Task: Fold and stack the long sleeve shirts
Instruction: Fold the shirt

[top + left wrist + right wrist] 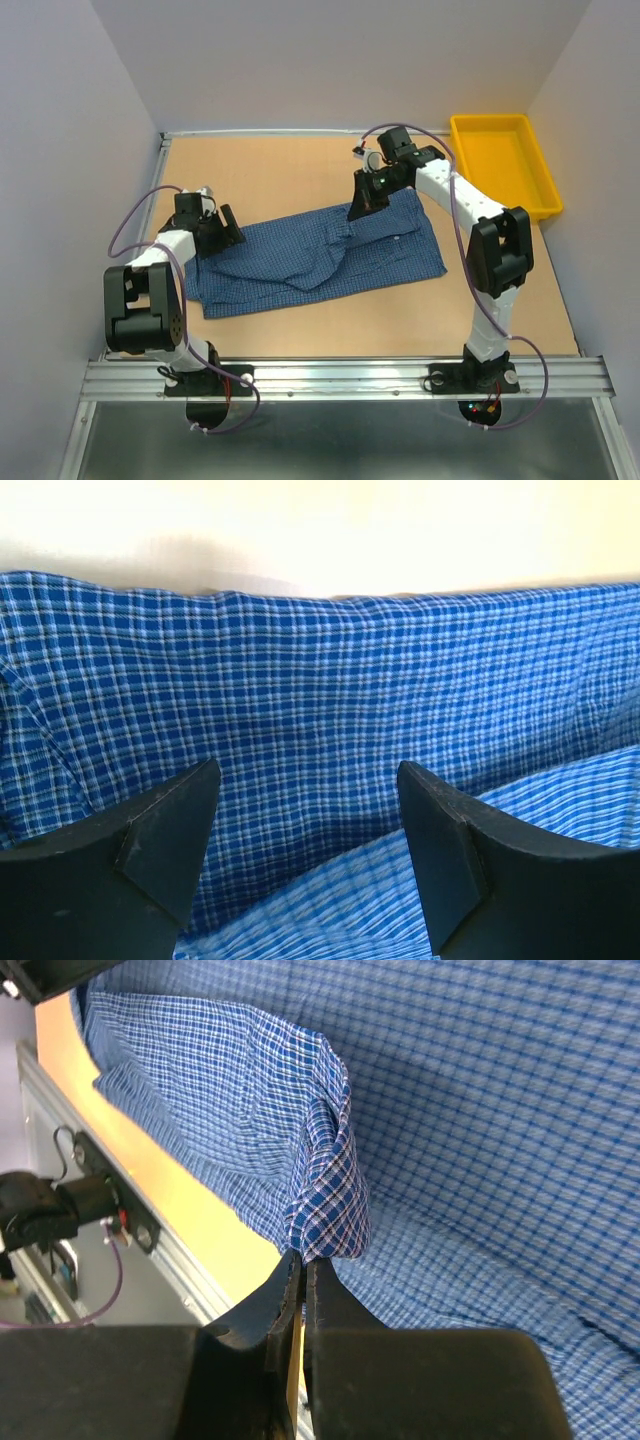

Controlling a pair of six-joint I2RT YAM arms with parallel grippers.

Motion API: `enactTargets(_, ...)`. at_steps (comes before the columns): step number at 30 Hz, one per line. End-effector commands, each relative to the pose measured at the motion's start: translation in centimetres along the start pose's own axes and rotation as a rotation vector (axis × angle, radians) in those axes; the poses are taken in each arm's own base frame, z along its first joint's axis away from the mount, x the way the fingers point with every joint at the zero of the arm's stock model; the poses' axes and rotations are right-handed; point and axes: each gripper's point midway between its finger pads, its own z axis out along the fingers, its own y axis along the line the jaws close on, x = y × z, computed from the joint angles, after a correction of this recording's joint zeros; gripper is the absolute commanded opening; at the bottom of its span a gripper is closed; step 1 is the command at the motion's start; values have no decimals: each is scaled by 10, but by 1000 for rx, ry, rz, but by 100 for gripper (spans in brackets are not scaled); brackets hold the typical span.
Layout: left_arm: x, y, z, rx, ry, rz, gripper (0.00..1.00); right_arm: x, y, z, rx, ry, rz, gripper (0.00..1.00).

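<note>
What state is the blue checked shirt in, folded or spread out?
Partly folded: the shirt lies wide on the table, layers doubled over its middle, one fold pinched by the right gripper.

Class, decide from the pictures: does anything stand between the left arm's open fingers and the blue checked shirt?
Nothing visible does. The left fingers stand open right over the shirt, only its cloth between them.

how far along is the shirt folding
Early on. Done: shirt lies spread on the table, one part seemingly folded over. In hand: right gripper is shut on a pinch of cloth at its far edge; left gripper hangs open over the other end. Left: most folds, and stacking.
</note>
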Motion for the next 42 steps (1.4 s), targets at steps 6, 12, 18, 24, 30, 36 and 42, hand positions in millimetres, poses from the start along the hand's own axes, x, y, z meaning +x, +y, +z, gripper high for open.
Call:
enactTargets(6, -9, 10, 4, -74, 6, 12, 83, 19, -37, 10, 74, 16, 63, 4)
enactTargets(12, -16, 11, -2, -88, -33, 44, 83, 48, -79, 1, 244, 29, 174, 13)
enactTargets(18, -21, 9, -6, -79, -56, 52, 83, 45, -123, -32, 472, -93, 271, 43)
enactTargets(24, -25, 5, -10, -66, -75, 59, 83, 24, -107, -46, 402, -246, 247, 48)
enactTargets(30, -24, 4, -8, -58, -70, 60, 83, 23, -63, -31, 172, -282, 182, 63)
enactTargets(36, -23, 2, -7, -55, -66, 62, 83, 32, -38, -4, 432, -317, -1, 67)
enactTargets(42, -22, 3, -7, -66, -64, 67, 83, 54, -68, 10, 743, -371, 49, 70)
